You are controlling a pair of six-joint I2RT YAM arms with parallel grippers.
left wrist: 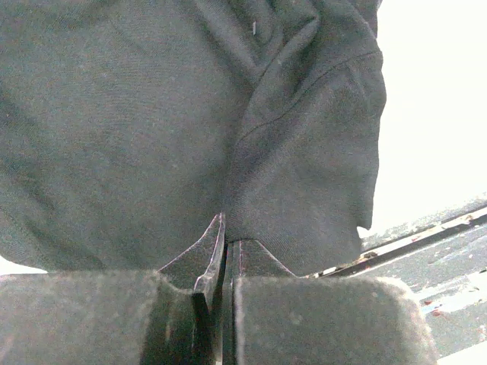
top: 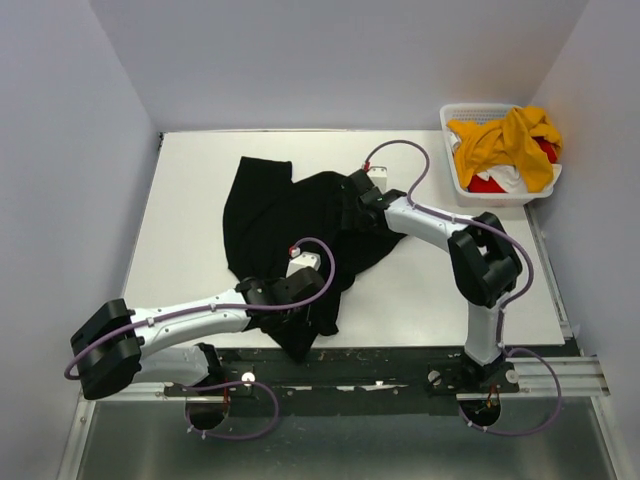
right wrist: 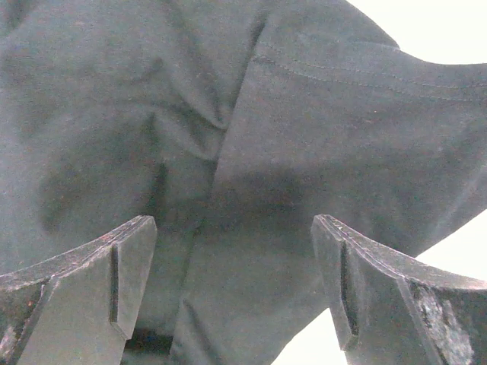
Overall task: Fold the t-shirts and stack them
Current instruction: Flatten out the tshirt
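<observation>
Looking down from the top camera, we note the white table (top: 450, 290) with the black t-shirt (top: 290, 215) spread crumpled across its middle. One flap of it reaches toward the far edge, and its near hem hangs at the table's front edge.

The left arm (top: 190, 320) lies low. Its elbow is pushed out to the near left, and its forearm runs rightward along the front edge to the shirt's near hem. The right arm (top: 440, 232) rises from its base to a bent elbow, then reaches left and away to the shirt's far right part.

At the far right corner stands the white slatted basket (top: 452, 165). It holds a mustard-yellow shirt (top: 505, 140) draped over a red shirt (top: 487, 185) and a white shirt (top: 512, 178).

On the left wrist camera, the left gripper (left wrist: 226, 228) has its fingers (left wrist: 202, 255) pressed together. A fold of the black cloth is pinched at their tips, beside the shirt's edge.

On the right wrist camera, the right gripper (right wrist: 232, 228) hangs over the black cloth near a stitched hem. Its fingers (right wrist: 125, 258) are spread wide and grip nothing.
</observation>
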